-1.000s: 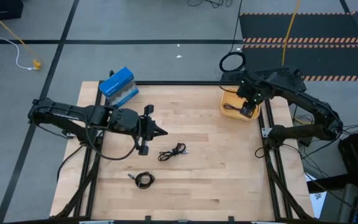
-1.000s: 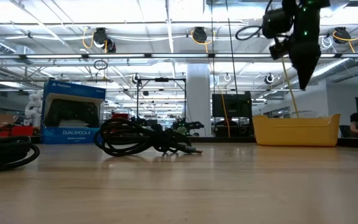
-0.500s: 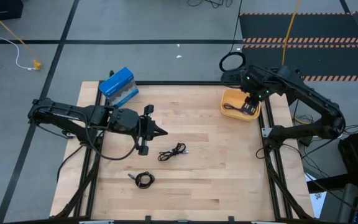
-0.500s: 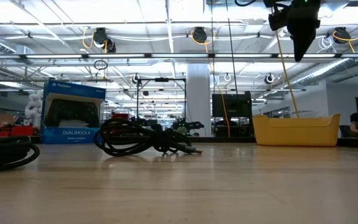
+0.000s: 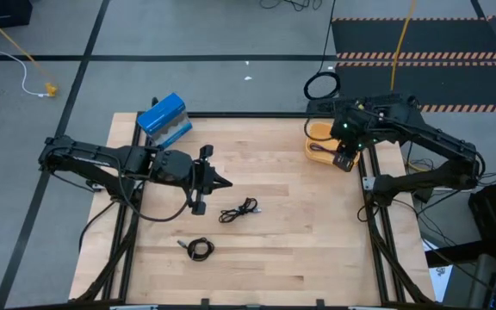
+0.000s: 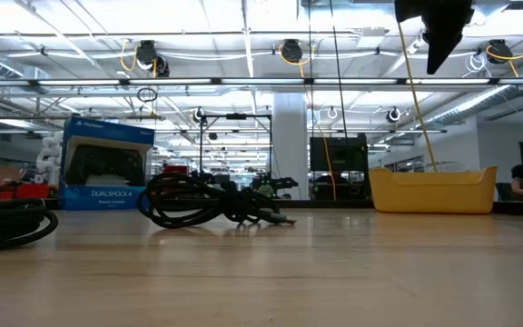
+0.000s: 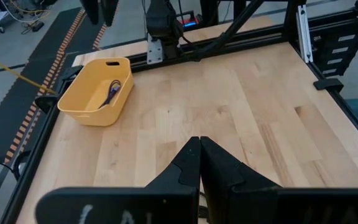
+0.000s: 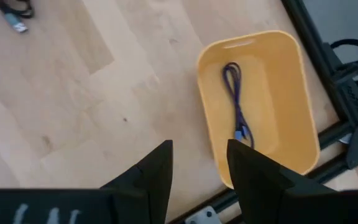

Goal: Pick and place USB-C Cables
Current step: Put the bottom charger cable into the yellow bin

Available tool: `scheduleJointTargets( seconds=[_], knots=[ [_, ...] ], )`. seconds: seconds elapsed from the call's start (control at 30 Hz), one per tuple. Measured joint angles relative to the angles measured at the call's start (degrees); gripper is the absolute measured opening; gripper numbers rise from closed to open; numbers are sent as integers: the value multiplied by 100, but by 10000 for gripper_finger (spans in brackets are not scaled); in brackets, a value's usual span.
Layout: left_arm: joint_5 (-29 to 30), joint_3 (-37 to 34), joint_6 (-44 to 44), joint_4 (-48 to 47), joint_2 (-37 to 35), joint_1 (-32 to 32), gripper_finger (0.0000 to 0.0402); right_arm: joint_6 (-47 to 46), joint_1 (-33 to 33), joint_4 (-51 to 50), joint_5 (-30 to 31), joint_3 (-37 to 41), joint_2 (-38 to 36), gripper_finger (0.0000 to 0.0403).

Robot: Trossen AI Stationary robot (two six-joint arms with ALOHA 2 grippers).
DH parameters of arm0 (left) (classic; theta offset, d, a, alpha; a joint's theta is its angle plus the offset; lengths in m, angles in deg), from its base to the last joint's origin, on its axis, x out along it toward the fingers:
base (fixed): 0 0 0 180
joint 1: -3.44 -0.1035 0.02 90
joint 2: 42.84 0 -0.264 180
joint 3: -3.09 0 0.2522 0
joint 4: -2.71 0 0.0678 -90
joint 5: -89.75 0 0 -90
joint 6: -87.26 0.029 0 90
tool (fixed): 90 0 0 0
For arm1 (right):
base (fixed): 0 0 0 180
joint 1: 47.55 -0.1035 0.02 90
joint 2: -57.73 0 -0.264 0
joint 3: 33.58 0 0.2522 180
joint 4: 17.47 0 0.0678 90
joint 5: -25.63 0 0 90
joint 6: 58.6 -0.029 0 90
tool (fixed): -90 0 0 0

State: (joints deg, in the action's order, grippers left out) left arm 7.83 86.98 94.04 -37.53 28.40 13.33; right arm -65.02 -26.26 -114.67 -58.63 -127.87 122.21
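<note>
The bluish-purple USB-C cable (image 8: 236, 102) lies stretched in a loose loop on the floor of the yellow bin (image 8: 260, 37), also seen in the left wrist view (image 7: 109, 94). Two black cables lie on the wood: one loose (image 5: 239, 209), one coiled (image 5: 200, 249); they show together in the low view (image 6: 212, 202). My right gripper (image 8: 197, 158) is open and empty, high above the bin's near-right part. My left gripper (image 7: 199, 146) is shut and empty, and hovers left of the loose black cable (image 5: 224, 182).
A blue DualShock box (image 5: 164, 120) stands at the table's far left corner. A large black ring (image 5: 321, 86) lies on the floor beyond the far edge. The coiled black cable shows at the low view's left. Bare wood spans the middle and near right.
My right gripper has risen from just over the yellow bin to well above it and drifted slightly toward the table's near-left. The bluish-purple cable stays lying in the bin.
</note>
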Motion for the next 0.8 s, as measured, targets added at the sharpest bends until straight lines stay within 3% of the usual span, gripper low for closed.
scheduleJointTargets(
  seconds=[0.47, 0.63, 0.8],
  knots=[
    [0, 0, -25, 0, 0, 1, 8, -876, -1628, 284, -448, 2, -9, 145],
    [0, 0, -50, -2, 0, 0, 8, -783, -2130, 541, -437, 2, -105, 145],
    [0, 0, -128, -44, 0, 0, 8, -505, -2634, 1223, 185, 10, -616, 112]
  ],
)
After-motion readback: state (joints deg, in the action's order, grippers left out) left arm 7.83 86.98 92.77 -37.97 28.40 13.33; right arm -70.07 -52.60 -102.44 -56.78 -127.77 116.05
